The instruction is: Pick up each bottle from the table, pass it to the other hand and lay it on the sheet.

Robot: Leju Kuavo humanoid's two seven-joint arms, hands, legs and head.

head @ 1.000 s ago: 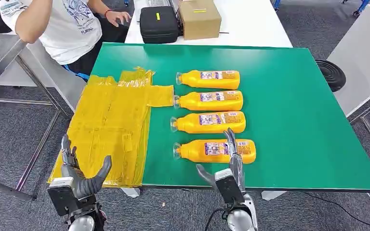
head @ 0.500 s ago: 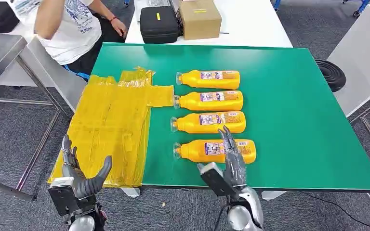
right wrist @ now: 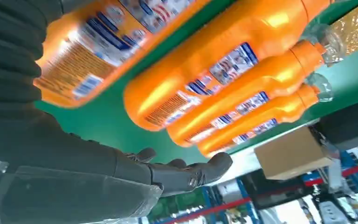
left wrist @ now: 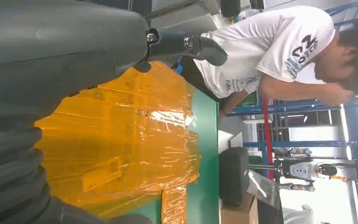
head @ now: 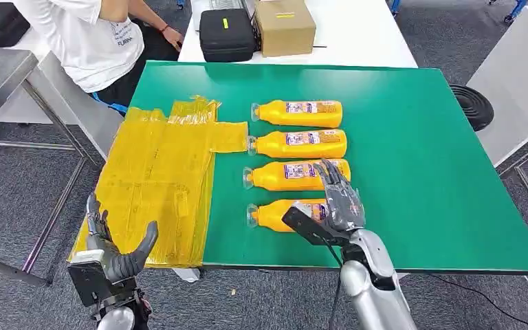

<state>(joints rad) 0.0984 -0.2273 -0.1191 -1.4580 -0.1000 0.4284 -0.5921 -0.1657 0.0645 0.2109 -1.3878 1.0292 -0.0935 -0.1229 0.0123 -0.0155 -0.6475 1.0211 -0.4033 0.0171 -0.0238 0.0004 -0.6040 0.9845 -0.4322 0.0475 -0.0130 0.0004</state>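
Observation:
Several orange bottles lie in a column on the green table (head: 419, 172), clear caps pointing at the yellow sheet (head: 155, 185). My right hand (head: 335, 203) hovers over the nearest bottle (head: 282, 214), fingers spread, covering its label end and reaching toward the second bottle (head: 295, 174). In the right wrist view the nearest bottle (right wrist: 116, 37) lies close under the hand (right wrist: 74, 158), with nothing gripped. My left hand (head: 113, 251) stays open off the table's near left corner, below the sheet; the left wrist view looks along the sheet (left wrist: 126, 149).
A person in a white shirt (head: 86, 34) leans at the far left corner. A black case (head: 227, 33) and a cardboard box (head: 284, 26) sit on the white table behind. The green table's right half is bare.
My right hand has moved farther forward over the nearest bottle. The left hand has stayed put. The person has shifted their arm.

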